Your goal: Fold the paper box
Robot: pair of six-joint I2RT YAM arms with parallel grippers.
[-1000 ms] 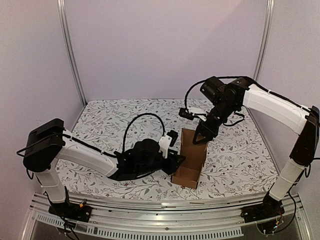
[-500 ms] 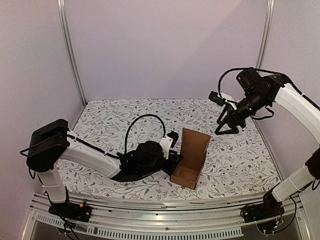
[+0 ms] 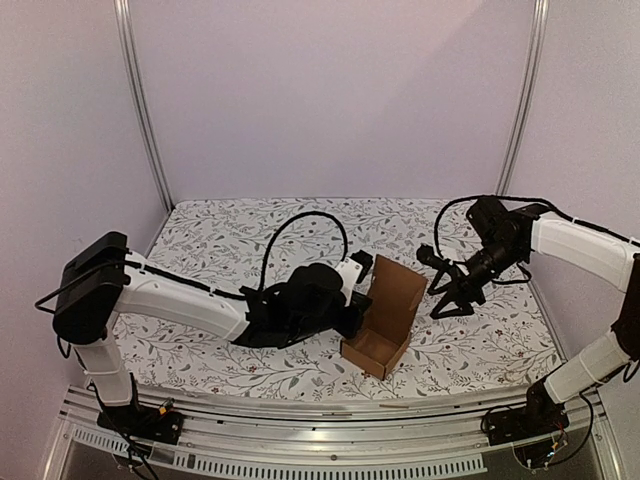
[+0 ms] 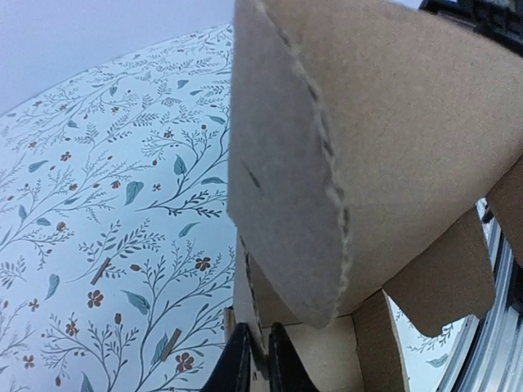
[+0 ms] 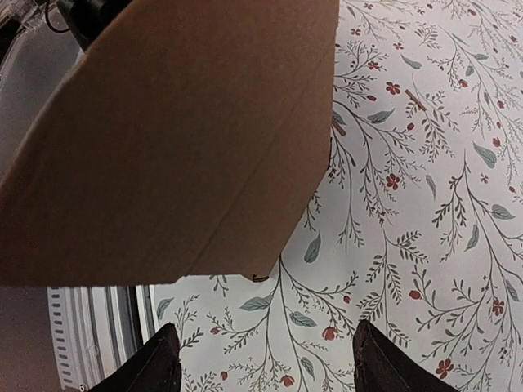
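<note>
- Cloth [image 3: 220, 235] with flowers carried the half-formed paper box [image 3: 395, 300].
- Box wall was thin; I judged it could crumple or slip if the left gripper [image 4: 260, 347] pulled sideways.
- That gripper, jaws narrow, pinched the box's left wall.
- Jaws of the right gripper [image 5: 265, 347] stood wide and empty, just right of the box.

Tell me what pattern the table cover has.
White with grey-green leafy sprigs and small red flowers; the table cover shows best in the right wrist view.
</note>
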